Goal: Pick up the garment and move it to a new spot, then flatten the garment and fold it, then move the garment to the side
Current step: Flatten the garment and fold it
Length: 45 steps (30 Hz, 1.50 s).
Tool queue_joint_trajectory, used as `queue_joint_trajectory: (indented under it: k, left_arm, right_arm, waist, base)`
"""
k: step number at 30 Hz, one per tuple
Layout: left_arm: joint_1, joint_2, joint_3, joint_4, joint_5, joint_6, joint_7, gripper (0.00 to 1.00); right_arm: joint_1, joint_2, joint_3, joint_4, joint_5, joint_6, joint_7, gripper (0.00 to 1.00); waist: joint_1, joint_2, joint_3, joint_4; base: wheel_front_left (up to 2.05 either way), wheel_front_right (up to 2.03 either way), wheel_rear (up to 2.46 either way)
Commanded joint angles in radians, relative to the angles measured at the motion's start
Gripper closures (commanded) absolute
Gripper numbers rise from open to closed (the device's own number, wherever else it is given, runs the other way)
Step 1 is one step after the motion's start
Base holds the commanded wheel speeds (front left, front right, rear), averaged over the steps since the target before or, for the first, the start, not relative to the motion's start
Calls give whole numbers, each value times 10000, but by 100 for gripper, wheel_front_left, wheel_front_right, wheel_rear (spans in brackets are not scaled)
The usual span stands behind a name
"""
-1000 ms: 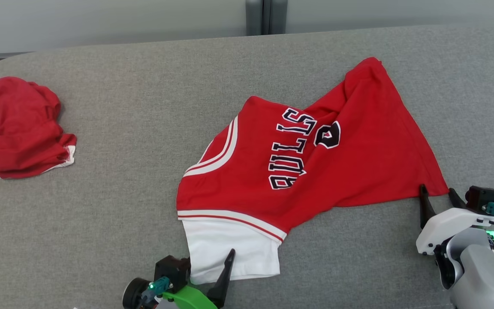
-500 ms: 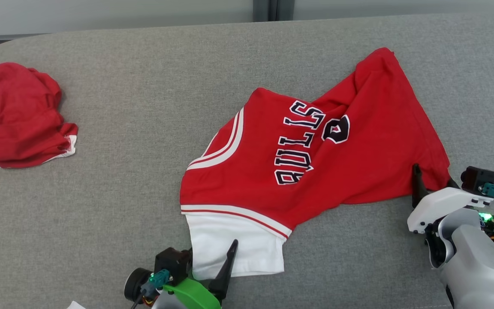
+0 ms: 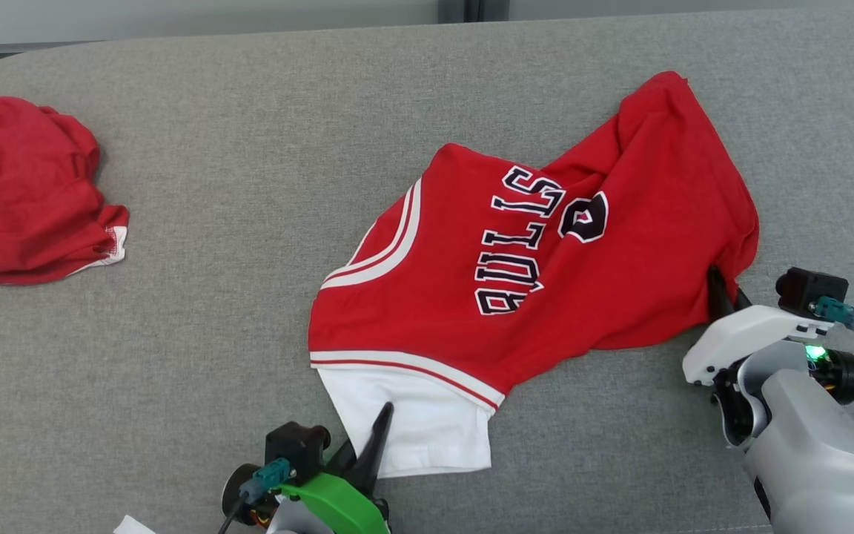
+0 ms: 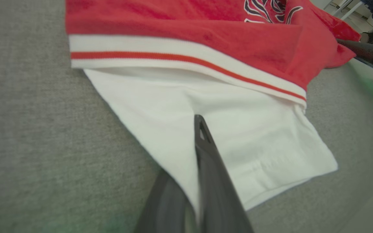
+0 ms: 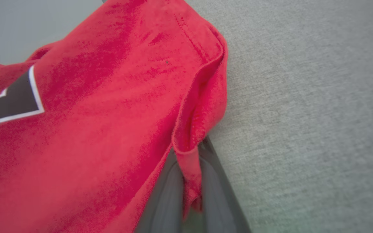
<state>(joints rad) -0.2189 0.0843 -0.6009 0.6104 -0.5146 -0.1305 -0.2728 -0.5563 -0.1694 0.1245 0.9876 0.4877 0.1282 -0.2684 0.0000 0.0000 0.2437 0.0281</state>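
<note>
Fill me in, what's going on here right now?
The left end effector is shut on the white part of the red Bulls jersey, and the right end effector is shut on a red corner. The jersey lies rumpled on the grey surface. Another red garment sits off to the left.

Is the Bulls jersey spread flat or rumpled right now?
Rumpled: the jersey shows diagonal folds across its front, and the right pincer pinches its red edge into a ridge.

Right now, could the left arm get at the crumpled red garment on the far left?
Probably not: the left gripper is shut on the Bulls jersey, and the crumpled red garment lies well apart from it.
</note>
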Motion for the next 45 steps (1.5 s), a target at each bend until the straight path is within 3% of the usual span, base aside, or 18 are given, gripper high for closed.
queue_joint_trajectory:
  k: [1, 11, 17, 22, 27, 37, 45]
  left_arm:
    - [-34, 19, -145, 48, -283, 4, 153, 100]
    - [-481, 415, 1250, -2371, -2082, 4, 86, 100]
    - [-1860, 1141, 1690, -2958, -2652, 4, 86, 100]
    - [-4482, 1791, 2047, -2302, -3498, 4, 560, 100]
    - [-7984, 2235, 2564, -1213, -3918, 7, 1231, 100]
    - [-13708, 2073, 2133, 1116, -3488, 13, 1543, 100]
    - [-16100, 1651, 1680, 2059, -3774, 13, 1081, 100]
  right_arm:
    - [73, 114, 105, -216, 6, 38, 51, 100]
    - [408, -140, 303, -2624, 185, 23, 39, 100]
    - [-424, -205, 475, -3273, 918, 23, 39, 100]
    - [-2478, -214, 722, -2439, 1814, 23, 50, 100]
    - [-5509, -53, 472, -1221, 2873, 18, 386, 100]
    - [-10455, 88, -320, 591, 3657, 16, 263, 100]
    - [-12229, -128, -439, 1190, 3512, 16, 64, 100]
  waist:
    - [0, 0, -36, -25]
    - [0, 0, -536, -90]
    - [0, 0, -421, -205]
    - [0, 0, 327, -406]
    - [0, 0, 1493, -682]
    - [0, 0, 3110, -922]
    - [0, 0, 3421, -867]
  base:
    - [0, 0, 0]
    - [0, 0, 0]
    - [0, 0, 0]
    - [0, 0, 0]
    - [0, 0, 0]
    - [0, 0, 0]
    - [0, 0, 0]
